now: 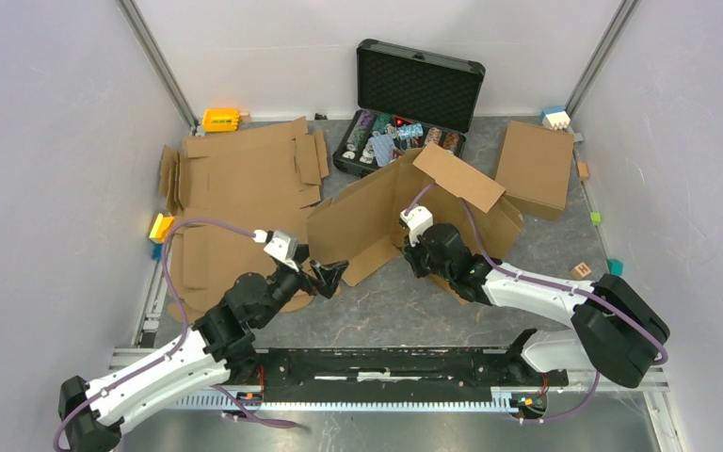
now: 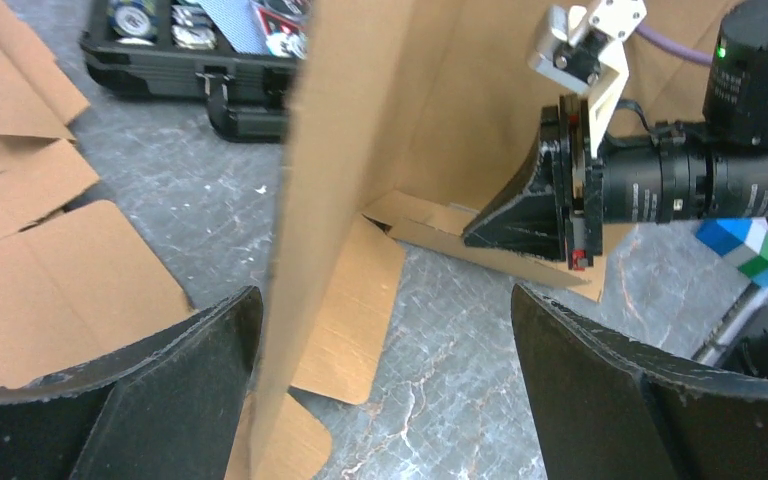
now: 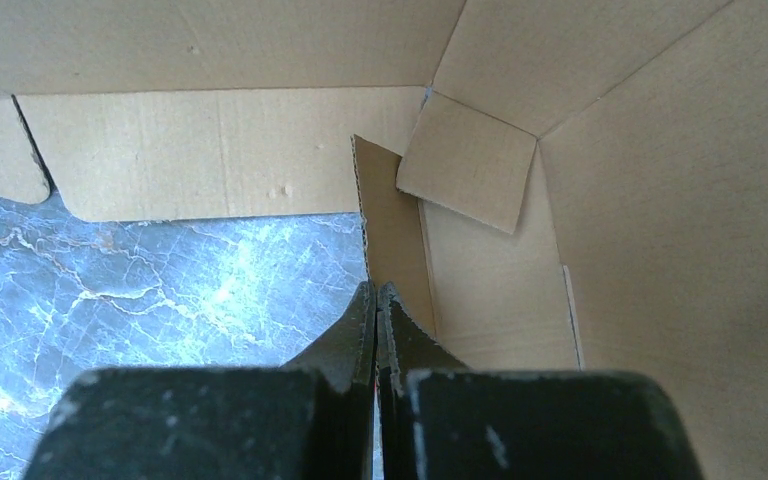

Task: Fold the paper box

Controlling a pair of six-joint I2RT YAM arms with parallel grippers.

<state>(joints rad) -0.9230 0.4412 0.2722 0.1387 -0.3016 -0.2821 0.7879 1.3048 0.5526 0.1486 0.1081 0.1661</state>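
The paper box (image 1: pixel 377 212) is brown cardboard, partly folded, with walls standing in the middle of the table and one flap (image 1: pixel 457 176) tilted over the top. My left gripper (image 1: pixel 329 275) is open at the box's near left corner. In the left wrist view (image 2: pixel 385 400) an upright wall edge (image 2: pixel 295 250) stands between its fingers, close to the left finger (image 2: pixel 160 380). My right gripper (image 1: pixel 411 259) is inside the box and shut. In the right wrist view its tips (image 3: pixel 375 290) sit at the edge of a low inner flap (image 3: pixel 390 230). It also shows in the left wrist view (image 2: pixel 475 235), at the edge of a tilted flap.
Flat cardboard blanks (image 1: pixel 235 179) lie at the left. A folded brown box (image 1: pixel 535 168) lies at the back right. An open black case (image 1: pixel 414 94) with colourful chips stands behind the box. A yellow object (image 1: pixel 219 119) and small blocks (image 1: pixel 581 271) lie near the walls.
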